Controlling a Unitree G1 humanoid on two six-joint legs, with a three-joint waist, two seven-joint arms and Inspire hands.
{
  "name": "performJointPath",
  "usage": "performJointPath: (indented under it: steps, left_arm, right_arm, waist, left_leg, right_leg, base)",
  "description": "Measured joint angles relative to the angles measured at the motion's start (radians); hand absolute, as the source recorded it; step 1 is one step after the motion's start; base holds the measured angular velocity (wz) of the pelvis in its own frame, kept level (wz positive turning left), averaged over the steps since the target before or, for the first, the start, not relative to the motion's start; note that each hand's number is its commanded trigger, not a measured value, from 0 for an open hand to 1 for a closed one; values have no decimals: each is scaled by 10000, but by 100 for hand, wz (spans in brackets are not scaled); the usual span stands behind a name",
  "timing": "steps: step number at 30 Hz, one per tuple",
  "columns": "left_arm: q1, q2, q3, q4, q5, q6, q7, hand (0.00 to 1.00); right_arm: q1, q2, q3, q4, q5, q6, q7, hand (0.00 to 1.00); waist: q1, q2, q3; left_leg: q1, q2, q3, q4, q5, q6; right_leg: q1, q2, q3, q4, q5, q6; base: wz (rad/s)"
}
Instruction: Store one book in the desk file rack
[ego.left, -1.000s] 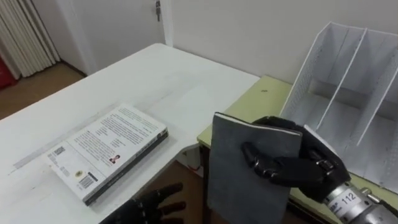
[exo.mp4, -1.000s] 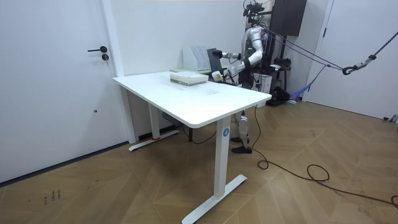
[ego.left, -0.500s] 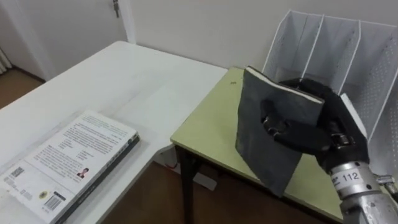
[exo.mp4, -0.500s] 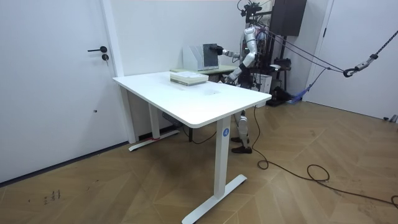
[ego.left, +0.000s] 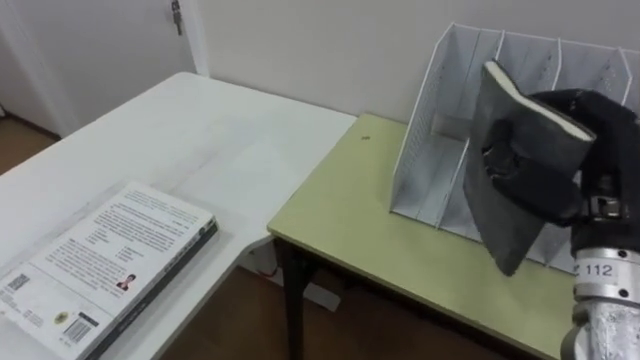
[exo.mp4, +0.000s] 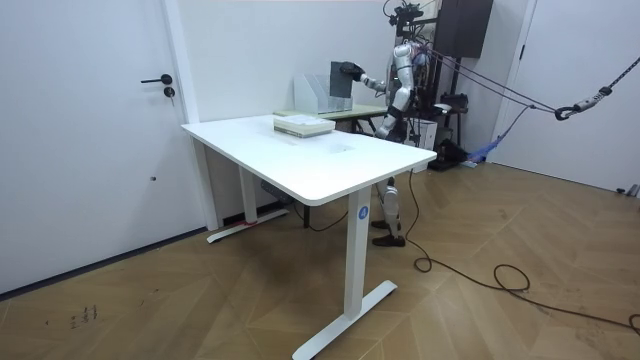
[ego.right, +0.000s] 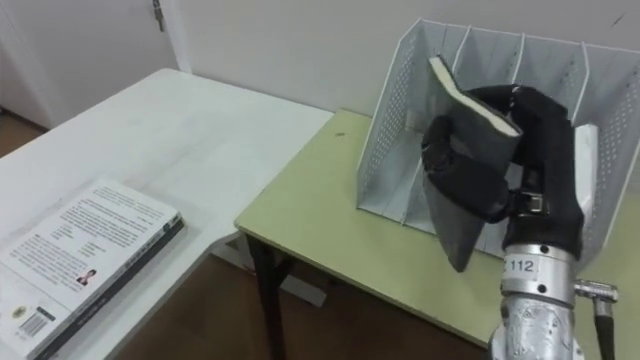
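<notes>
**Grey book held up before the file rack**

Grips a dark grey book (ego.left: 500, 215) in the right hand (ego.left: 600, 140), fingers (ego.left: 512, 165) curled across the cover. Holds it in the air, tilted, top edge leaning toward the white mesh file rack (ego.left: 425, 130), lower corner hanging over the green desk (ego.left: 370, 230). Overlaps the rack's middle slots in both eye views, but not yet down in any compartment; cannot tell whether touching a divider. Stands at the green desk, beside the white table (ego.left: 200, 130), right arm raised toward the rack in the room view. Lying flat on the white table, pale cover up, well apart from the rack: a second book (ego.left: 110, 265)
</notes>
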Motion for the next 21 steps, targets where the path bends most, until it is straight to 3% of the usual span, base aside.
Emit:
performJointPath:
  steps: [11,21]
  left_arm:
    - [-252,-200,169,1742,74,-185,946,0]
    - [-436,-258,409,2544,-251,-337,1308,0]
  right_arm:
    - [-431,-16,-475,-14,-2,-207,-2364,100]
    - [-432,-23,-1169,-13,279,-401,-3436,100]
  waist:
    - [-36,-179,0]
    - [-24,-296,-48]
  left_leg:
    - [146,-61,19,-235,8,-12]
    - [141,-49,20,-253,8,-12]
  right_leg:
    - [134,49,90,-67,0,8]
    - [163,46,9,-353,21,5]
  base:
    - [-1]
    - [0]
